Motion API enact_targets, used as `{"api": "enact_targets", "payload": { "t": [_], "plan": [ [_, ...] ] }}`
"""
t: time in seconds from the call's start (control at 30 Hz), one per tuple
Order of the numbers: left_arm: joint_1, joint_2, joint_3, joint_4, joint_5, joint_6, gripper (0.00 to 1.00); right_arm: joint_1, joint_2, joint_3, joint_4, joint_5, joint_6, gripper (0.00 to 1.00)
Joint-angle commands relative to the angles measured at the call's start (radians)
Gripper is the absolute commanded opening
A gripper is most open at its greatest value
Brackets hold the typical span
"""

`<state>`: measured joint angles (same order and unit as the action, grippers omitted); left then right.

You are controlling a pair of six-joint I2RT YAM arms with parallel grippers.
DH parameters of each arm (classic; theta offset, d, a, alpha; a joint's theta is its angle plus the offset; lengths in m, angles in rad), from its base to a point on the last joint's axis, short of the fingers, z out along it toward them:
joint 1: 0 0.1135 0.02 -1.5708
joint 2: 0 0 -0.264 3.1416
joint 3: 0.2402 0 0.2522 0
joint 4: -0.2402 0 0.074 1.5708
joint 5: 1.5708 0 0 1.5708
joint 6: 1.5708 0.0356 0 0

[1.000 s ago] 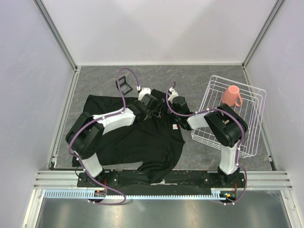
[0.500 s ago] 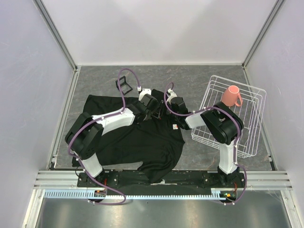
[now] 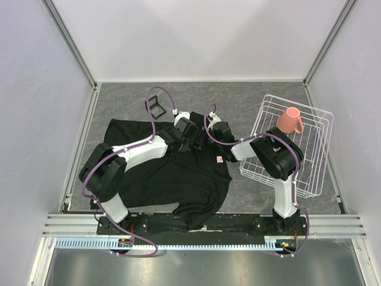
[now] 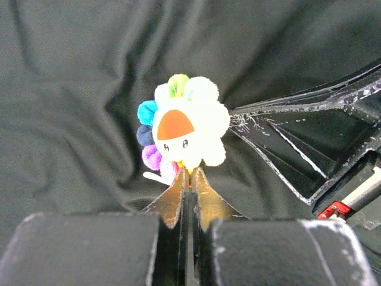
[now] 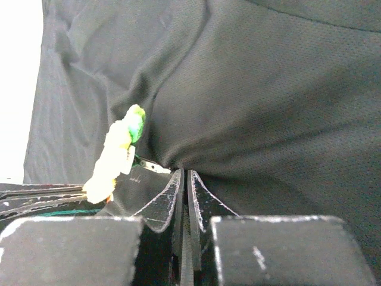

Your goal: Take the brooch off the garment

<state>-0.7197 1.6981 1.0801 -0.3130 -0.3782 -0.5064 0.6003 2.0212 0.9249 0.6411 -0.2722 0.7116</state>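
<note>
On the counter, over the far middle of the black shirt, pinches the lower edge of the brooch with the left end effector, fingers pressed together under the many-coloured petals, the brooch standing up off the cloth. Just beside the brooch, nips a fold of shirt with the right end effector, jaws nearly touching, cloth puckered toward the tips. Further right, shows a wire basket with a pink mug inside.
</note>
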Motion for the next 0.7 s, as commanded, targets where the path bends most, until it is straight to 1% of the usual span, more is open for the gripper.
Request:
{"api": "enact_targets", "payload": {
  "t": [0.0,0.17,0.33,0.5,0.57,0.67],
  "plan": [
    [-0.003,-0.018,0.038,-0.014,0.009,-0.001,0.02,0.007,-0.032,0.022,-0.021,0.044,-0.043,0.10],
    [-0.001,-0.012,0.050,-0.041,0.007,-0.012,0.02,0.006,-0.033,0.023,-0.024,0.039,-0.047,0.06],
    [-0.001,-0.003,0.064,-0.066,0.002,-0.021,0.02,0.006,-0.045,0.017,-0.023,0.031,-0.052,0.08],
    [-0.001,0.005,0.067,-0.064,-0.004,-0.017,0.02,0.006,-0.091,-0.014,0.025,0.027,-0.054,0.15],
    [-0.001,0.012,0.070,-0.064,-0.002,-0.014,0.02,0.004,-0.110,-0.043,0.070,0.031,-0.046,0.20],
    [-0.001,0.024,0.078,-0.063,0.002,-0.009,0.02,0.004,-0.136,-0.077,0.124,0.045,-0.017,0.29]
  ]
}}
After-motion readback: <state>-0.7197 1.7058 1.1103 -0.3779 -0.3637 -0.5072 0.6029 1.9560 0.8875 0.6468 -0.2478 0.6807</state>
